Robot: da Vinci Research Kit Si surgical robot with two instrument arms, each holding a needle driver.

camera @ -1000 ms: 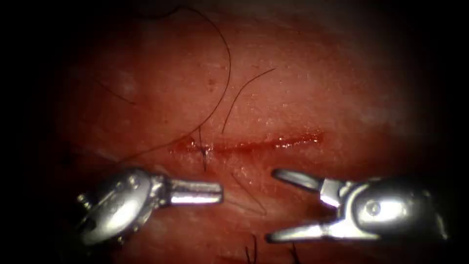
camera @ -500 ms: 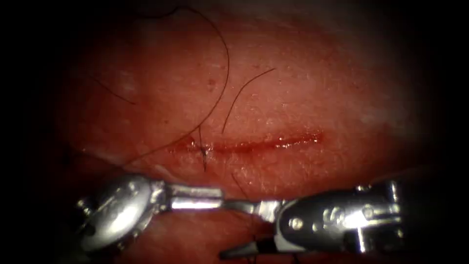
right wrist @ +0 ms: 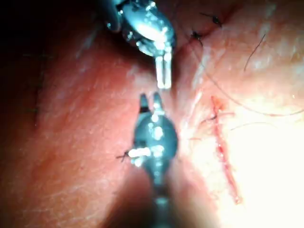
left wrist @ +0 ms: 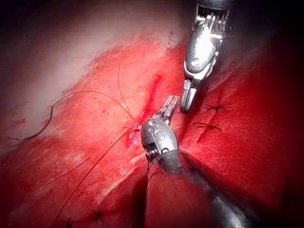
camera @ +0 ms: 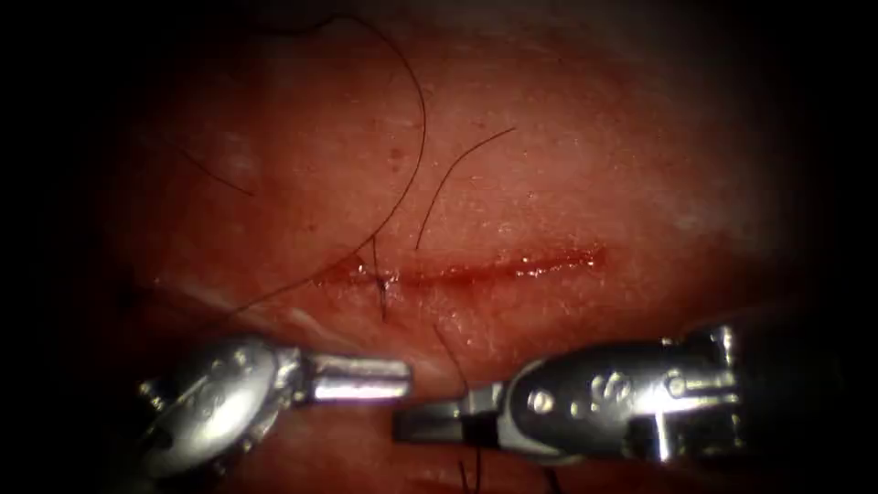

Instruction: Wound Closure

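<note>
one stitch (camera: 380, 284) already crosses the cut (camera: 462, 271) near its left end, with its knot and short ends on the tissue (camera: 567, 174). to the right of that stitch the cut lies open and wet with red fluid (camera: 549, 263), so by the look of it most of the closing is left to do. long thread (camera: 416, 119) loops from the stitch over the tissue above the cut, and a loose cut end (camera: 457, 178) lies beside it. i cannot make out the needle.

both tools sit below the cut, tips facing, just apart. the left pincer (camera: 402, 377) has its jaws pressed together and seems to hold the end of the thread. the right pincer (camera: 407, 425) is narrow, near closed in the right wrist view (right wrist: 150, 100); a dark strand (camera: 455, 361) runs down from the cut to its jaws, but i cannot tell whether it is gripped. in the left wrist view the left tool (left wrist: 170, 105) meets the right one (left wrist: 186, 102) beside the cut.
</note>
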